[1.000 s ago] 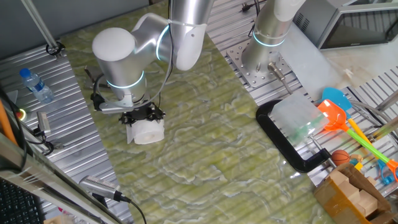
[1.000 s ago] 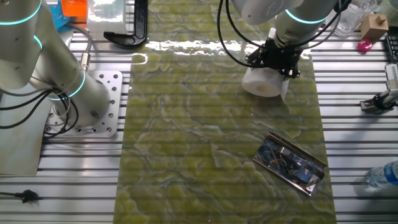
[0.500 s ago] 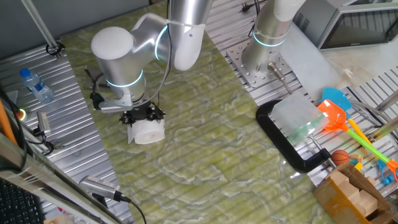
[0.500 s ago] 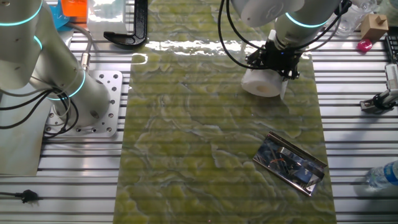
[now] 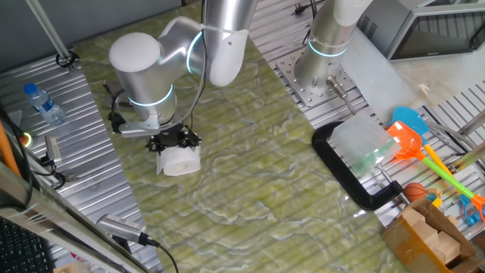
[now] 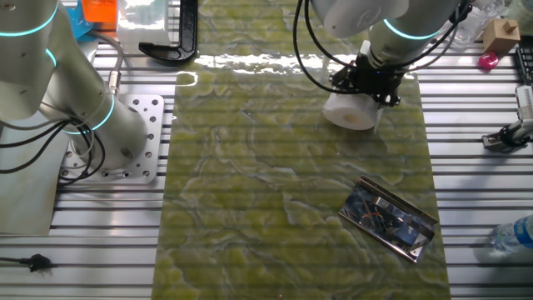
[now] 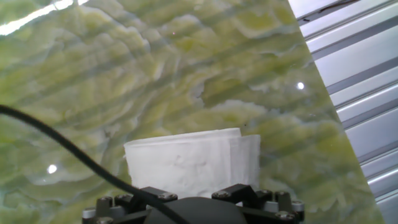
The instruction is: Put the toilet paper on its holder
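The gripper [image 6: 367, 82] sits atop the roll [image 6: 353, 112] at upper right of the other fixed view, barely shifted since 1 second ago; I cannot tell its finger state. The holder [image 6: 389, 218] lies lower right, well apart, so transport remains.

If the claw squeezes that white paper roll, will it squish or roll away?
The toilet paper looks soft and plump, so it would probably squish a bit under the claw. It is likely light for its size. It is round with a loose sheet hanging at its side, so it might roll or unwind if nudged.
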Tool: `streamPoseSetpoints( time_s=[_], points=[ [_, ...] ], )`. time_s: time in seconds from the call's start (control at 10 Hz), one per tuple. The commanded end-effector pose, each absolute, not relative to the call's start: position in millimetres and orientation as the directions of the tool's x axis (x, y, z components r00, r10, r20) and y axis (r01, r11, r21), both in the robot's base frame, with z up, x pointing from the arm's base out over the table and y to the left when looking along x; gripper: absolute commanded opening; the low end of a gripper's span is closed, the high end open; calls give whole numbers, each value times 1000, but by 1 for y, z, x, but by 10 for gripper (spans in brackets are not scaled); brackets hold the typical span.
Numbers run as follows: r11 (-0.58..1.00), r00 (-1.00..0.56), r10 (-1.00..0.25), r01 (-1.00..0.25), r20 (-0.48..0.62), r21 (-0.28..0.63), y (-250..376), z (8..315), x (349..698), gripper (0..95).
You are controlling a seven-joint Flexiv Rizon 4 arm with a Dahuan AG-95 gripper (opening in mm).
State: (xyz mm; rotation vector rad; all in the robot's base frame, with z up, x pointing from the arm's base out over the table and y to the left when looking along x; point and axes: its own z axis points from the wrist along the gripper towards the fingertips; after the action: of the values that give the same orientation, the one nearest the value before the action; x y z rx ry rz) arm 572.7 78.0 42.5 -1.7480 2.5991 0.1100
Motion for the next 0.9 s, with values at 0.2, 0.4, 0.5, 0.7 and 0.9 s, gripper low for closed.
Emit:
streamPoseSetpoints(
  time_s=[0.2,0.4,0.5,0.7,0.9],
  points=[
    [376,-379,-924,-924,-42,68,78,42,574,760],
    [405,-407,-913,-912,-25,74,79,44,576,380],
    [415,-418,-909,-904,-8,104,79,44,576,190],
    [415,-418,-909,-904,-8,104,79,44,576,190],
    [415,-418,-909,-904,-8,104,79,44,576,190]
  ],
)
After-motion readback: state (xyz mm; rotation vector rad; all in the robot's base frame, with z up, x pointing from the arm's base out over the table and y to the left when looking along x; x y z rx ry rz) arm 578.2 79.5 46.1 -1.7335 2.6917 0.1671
